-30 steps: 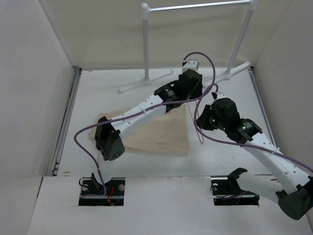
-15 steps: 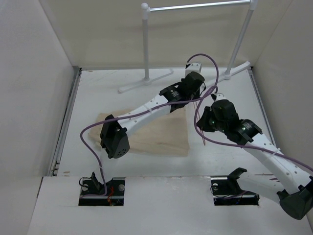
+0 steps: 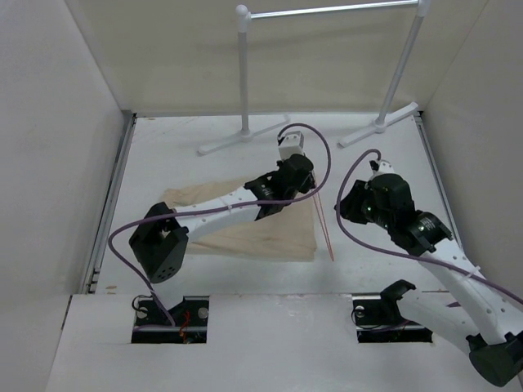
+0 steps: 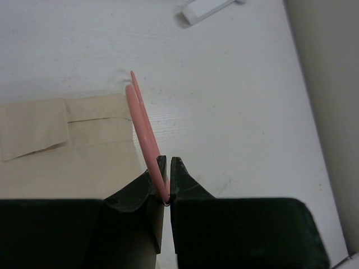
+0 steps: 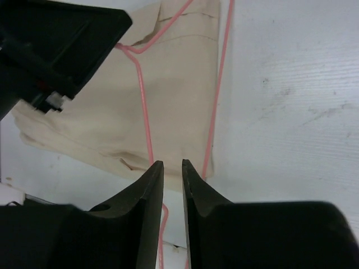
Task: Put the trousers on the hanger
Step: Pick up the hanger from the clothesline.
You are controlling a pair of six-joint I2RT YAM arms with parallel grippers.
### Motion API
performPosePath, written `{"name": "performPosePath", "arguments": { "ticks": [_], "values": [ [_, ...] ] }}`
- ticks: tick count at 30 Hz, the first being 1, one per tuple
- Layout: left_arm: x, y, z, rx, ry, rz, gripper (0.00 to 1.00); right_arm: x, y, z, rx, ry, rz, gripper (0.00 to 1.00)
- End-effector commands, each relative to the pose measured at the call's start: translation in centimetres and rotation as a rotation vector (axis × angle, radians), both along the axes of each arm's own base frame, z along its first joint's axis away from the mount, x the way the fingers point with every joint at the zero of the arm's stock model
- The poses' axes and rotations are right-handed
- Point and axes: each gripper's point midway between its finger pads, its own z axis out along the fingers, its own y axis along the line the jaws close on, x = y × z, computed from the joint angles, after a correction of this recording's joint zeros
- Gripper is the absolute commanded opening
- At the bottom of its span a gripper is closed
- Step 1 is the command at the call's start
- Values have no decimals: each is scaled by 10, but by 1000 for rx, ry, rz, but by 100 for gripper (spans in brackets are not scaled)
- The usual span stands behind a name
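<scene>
The beige trousers lie folded flat on the table in front of the left arm. The thin pink hanger is held in the air above their right edge, partly over the cloth. My left gripper is shut on the hanger's neck. In the left wrist view the wire runs from the closed left gripper out past the trousers. My right gripper hovers just right of the hanger. Its jaws stand narrowly apart and empty, above the hanger and trousers.
The white tubular rack with its silver bar stands at the back. Its feet rest on the table beyond the trousers. White walls close in the left, right and back. Purple cables loop above both arms.
My left gripper has pulled back from near the rack toward me, bringing the hanger down along the trousers' right edge. The right gripper has shifted slightly right and nearer.
</scene>
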Motion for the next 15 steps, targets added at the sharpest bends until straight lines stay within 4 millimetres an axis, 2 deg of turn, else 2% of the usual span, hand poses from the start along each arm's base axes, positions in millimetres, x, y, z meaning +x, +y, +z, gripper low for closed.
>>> {"name": "performPosePath", "arguments": {
  "ticks": [1, 4, 6, 9, 12, 15],
  "values": [
    [-6, -9, 65, -275, -124, -5, 0, 11, 18, -4, 128, -5, 9, 19],
    [-13, 0, 39, -271, -104, -9, 0, 21, 31, -18, 211, 10, 22, 19],
    [-17, 7, 14, -247, -70, -4, 0, 27, 44, -27, 258, 19, 51, 24],
    [-22, 13, -14, -214, -39, -8, 0, 38, 52, -45, 269, 39, 42, 27],
    [-25, 18, -34, -185, -11, 4, 0, 49, 58, -63, 255, 61, 46, 29],
    [-30, 19, -50, -153, 8, 8, 0, 60, 61, -86, 219, 104, 32, 36]
  ]
}}
